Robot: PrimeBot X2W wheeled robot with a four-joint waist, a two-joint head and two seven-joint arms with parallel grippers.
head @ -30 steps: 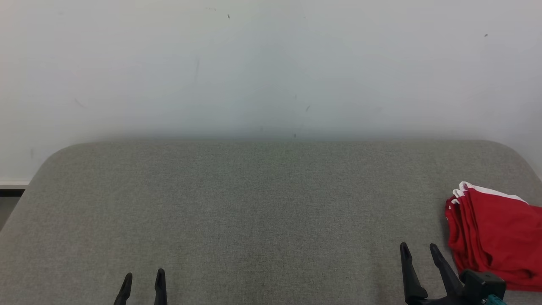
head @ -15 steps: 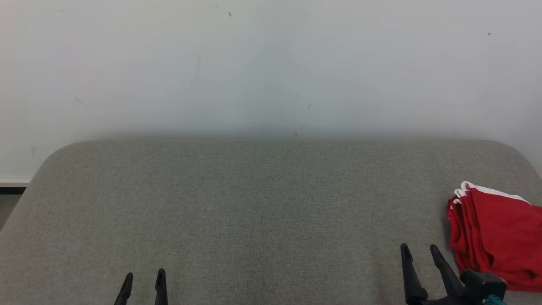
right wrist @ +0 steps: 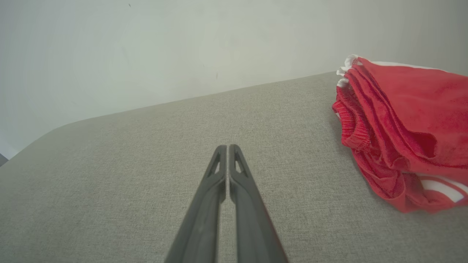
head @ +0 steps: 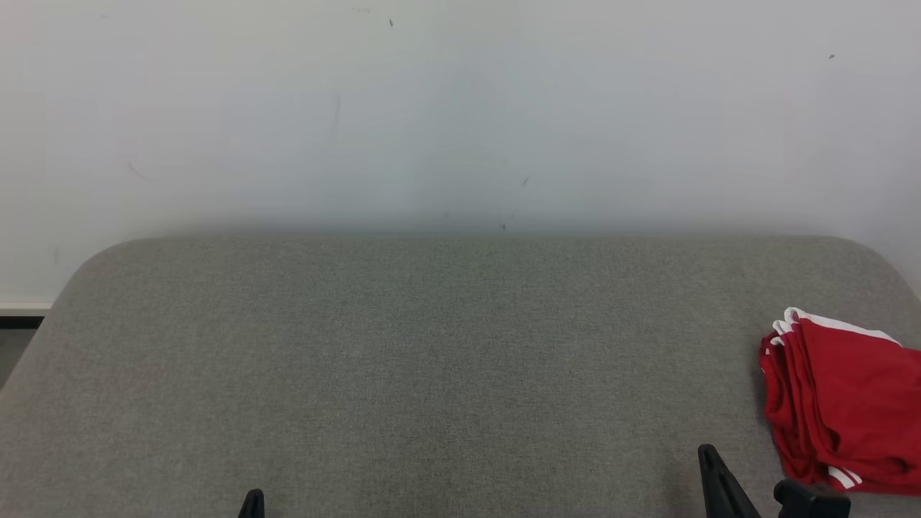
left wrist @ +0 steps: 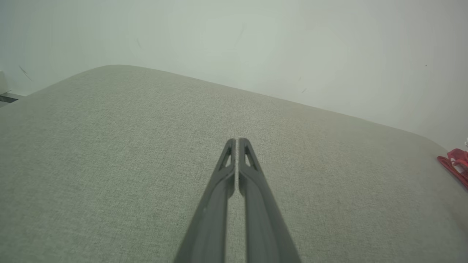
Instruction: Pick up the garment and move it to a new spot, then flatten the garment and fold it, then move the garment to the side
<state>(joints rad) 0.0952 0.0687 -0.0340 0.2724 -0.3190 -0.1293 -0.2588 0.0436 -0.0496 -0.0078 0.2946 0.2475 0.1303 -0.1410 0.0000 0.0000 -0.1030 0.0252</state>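
**Head view.** A grey fabric-covered surface (head: 432, 345) with rounded far corners spans the lower half of the frame, and a pale wall (head: 460, 108) takes the upper half. The red garment (head: 838, 403), trimmed in white, lies folded in a layered stack on the surface at the lower right, against the right edge of the frame. The left gripper (head: 252, 502) appears as 1 dark tip at the bottom edge, left of centre. The right gripper (head: 709, 460) appears as 1 dark tip at the lower right, near the garment but apart from it.

**Wrist views.** In each, the 2 long dark fingers meet at their tips with nothing between them, so both grippers are closed and empty. In the right wrist view the garment occupies the right side of the frame. In the left wrist view a red edge of it appears at the far right margin.
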